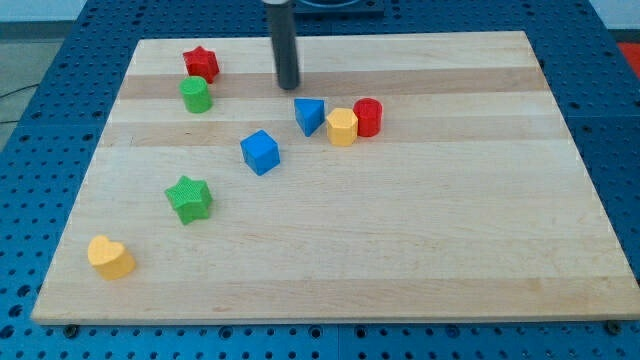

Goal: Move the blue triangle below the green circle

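Observation:
The blue triangle (309, 115) lies near the board's upper middle. The green circle (196, 95) stands well to its left, near the upper left. My tip (288, 87) rests on the board just above and slightly left of the blue triangle, a small gap apart from it. The rod runs straight up out of the view's top.
A red star (201, 63) sits just above the green circle. A yellow hexagon (342, 127) and a red cylinder (368, 117) sit right of the blue triangle. A blue cube (260, 152), a green star (189, 198) and a yellow heart (110, 257) lie lower left.

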